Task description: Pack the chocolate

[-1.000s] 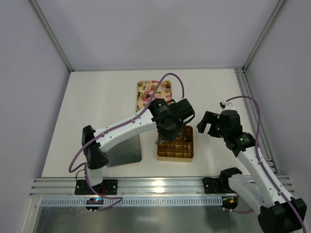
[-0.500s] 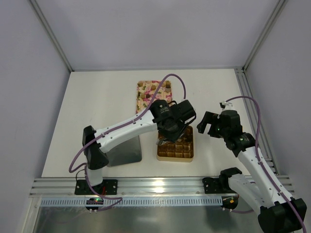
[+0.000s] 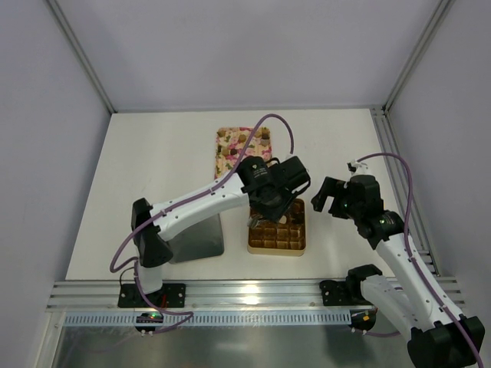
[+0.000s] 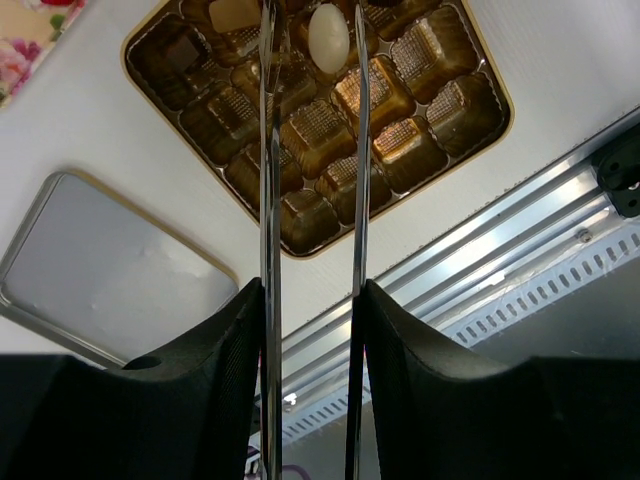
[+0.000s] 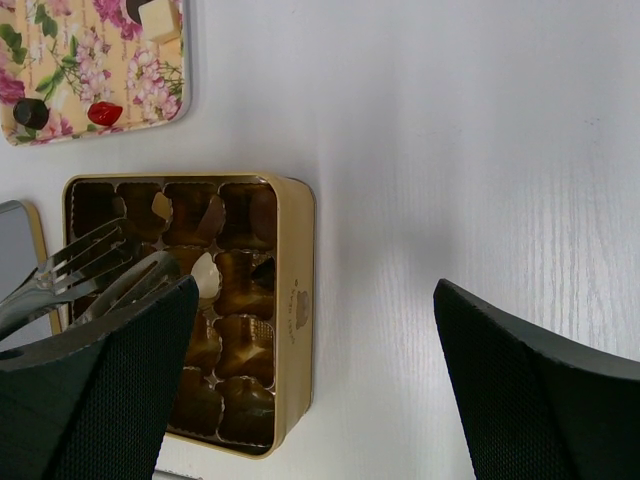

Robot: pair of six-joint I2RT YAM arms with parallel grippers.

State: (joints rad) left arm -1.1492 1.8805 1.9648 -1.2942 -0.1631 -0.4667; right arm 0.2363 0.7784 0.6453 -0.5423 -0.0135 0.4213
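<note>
Top view: we note the left jaws (image 3: 255, 220) over the gold box (image 3: 276, 251) on the table (image 3: 153, 169); the right jaws (image 3: 328, 201) hang to its right, spread wide, empty. Left wrist: left jaws apart, gripping nothing; a pale chocolate (image 4: 328, 38) sits in its cell between them. Right wrist: we see it just past their tips.

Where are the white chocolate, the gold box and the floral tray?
White chocolate (image 4: 328, 38): left wrist view, middle.
Gold box (image 5: 298, 305): right wrist view, side wall.
Floral tray (image 5: 80, 72): right wrist view, bare patterned floor.
</note>
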